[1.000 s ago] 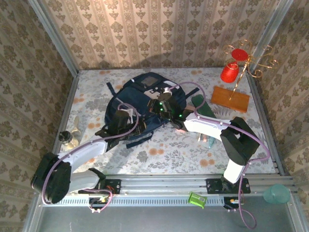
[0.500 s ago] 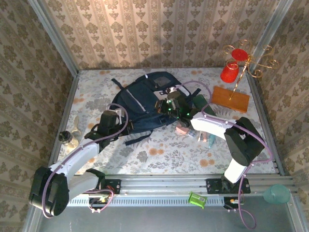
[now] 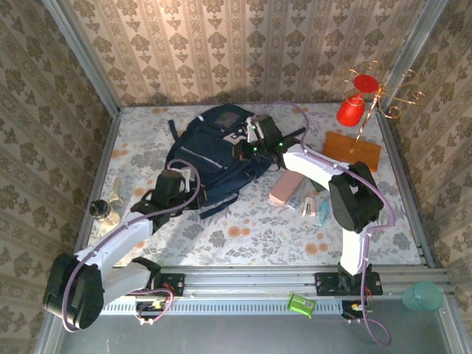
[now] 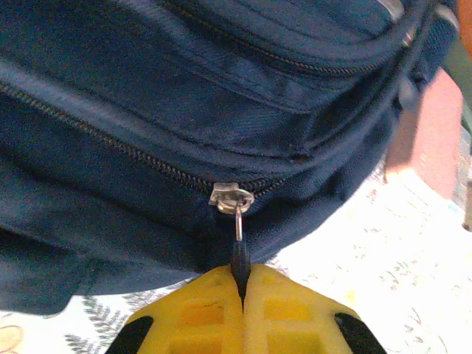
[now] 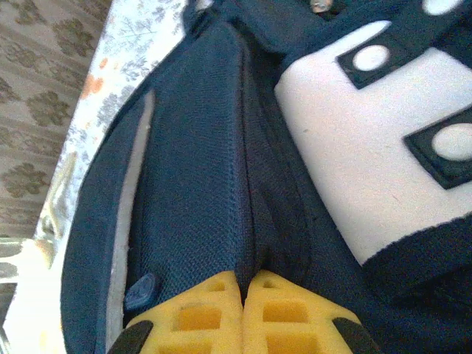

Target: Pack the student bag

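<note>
**Top view.** The bag (image 3: 210, 151), dark navy, lies on the floral table (image 3: 251, 236), left of centre and toward the far wall. Its white-patched end points away from the arm bases.

- **Beside the bag:** A pink case (image 3: 284, 190) lies just to its right. Next to that are some small items (image 3: 317, 206), teal and white, too small to identify.
- **Far right corner:** A wooden block (image 3: 352, 150) sits here. The stem of a gold stand (image 3: 376, 92) meets it, and a red cup (image 3: 350, 110) hangs from the stand.
- **Left edge:** A small bottle (image 3: 103, 212) stands well apart from the bag.
- **Near rail:** A green object (image 3: 300, 303) rests on it, and a teal cup (image 3: 422, 295) sits past its right end.
- **In the way:** The right arm (image 3: 324, 173) crosses above the far end of the case and reaches over the bag's right side. The left arm's wrist (image 3: 171, 188) covers the bag's near-left corner.

**Left wrist view.** The left gripper (image 4: 241, 276) has its yellow fingers pressed together. They are clamped on the dark pull tab (image 4: 237, 247) that hangs from a silver slider (image 4: 231, 198) on the bag's side. The zip line runs up and left from the slider.

**Right wrist view.** The right gripper (image 5: 242, 284) also has its fingers together, pinching a raised fold of the bag's navy fabric. Just right of the fold is the white patch (image 5: 346, 177), which carries pale studs (image 5: 372, 57).
</note>
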Robot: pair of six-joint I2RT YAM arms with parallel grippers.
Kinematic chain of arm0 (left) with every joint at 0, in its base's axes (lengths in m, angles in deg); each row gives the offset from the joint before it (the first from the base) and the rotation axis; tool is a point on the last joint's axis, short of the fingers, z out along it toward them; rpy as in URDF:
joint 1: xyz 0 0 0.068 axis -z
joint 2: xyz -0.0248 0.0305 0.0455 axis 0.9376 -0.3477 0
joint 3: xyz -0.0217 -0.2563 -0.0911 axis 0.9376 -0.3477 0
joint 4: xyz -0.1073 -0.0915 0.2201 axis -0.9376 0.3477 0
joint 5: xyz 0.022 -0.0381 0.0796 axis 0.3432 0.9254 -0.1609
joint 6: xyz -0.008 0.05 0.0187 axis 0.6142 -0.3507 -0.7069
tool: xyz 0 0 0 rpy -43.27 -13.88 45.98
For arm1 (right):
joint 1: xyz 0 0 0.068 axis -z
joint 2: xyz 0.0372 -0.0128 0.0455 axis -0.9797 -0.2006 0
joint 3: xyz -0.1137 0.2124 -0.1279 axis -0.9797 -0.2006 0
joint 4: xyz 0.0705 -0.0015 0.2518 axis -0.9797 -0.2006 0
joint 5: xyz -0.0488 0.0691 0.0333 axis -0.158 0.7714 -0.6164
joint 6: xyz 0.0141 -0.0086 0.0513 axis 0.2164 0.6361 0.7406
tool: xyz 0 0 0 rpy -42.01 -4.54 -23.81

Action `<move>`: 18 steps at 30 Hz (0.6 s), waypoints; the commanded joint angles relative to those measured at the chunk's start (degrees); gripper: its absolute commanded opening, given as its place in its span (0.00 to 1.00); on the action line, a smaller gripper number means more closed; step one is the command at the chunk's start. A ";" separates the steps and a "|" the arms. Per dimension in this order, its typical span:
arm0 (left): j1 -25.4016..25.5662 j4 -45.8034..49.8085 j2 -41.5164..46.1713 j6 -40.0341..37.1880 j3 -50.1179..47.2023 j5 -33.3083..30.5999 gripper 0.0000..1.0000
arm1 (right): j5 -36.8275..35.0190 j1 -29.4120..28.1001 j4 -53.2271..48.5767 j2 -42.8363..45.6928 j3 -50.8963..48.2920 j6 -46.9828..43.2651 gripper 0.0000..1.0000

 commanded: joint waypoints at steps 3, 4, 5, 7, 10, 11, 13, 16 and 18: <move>3.74 -2.31 0.97 0.24 0.63 5.70 0.00 | -4.86 0.05 -14.95 -3.09 9.39 -7.55 0.20; 4.17 -2.64 0.71 0.39 0.78 5.31 0.00 | -7.01 0.00 -16.22 -2.18 9.28 -7.66 0.27; 4.50 -3.04 0.30 0.39 0.93 4.98 0.00 | -9.03 -0.11 -17.03 -0.81 8.52 -7.58 0.34; 4.96 -4.04 -0.47 0.35 1.22 4.59 0.00 | -11.41 -0.42 -16.84 2.76 5.26 -6.45 0.43; 5.79 -5.67 -1.96 -0.21 1.87 4.48 0.00 | -10.46 -1.41 -12.73 9.23 -2.97 -2.38 0.61; 6.09 -5.97 -2.44 -0.41 2.22 4.39 0.00 | -9.34 -2.27 -10.65 11.24 -6.42 -0.71 0.64; 6.63 -6.30 -3.01 -0.94 2.71 4.49 0.00 | -6.88 -3.93 -6.61 13.58 -11.48 3.38 0.71; 7.27 -6.35 -3.10 -1.48 2.90 4.39 0.00 | -1.66 -6.06 1.20 14.18 -17.32 9.92 0.76; 7.50 -6.18 -2.93 -1.86 2.82 4.22 0.00 | 0.42 -7.08 5.75 13.15 -19.33 13.23 0.78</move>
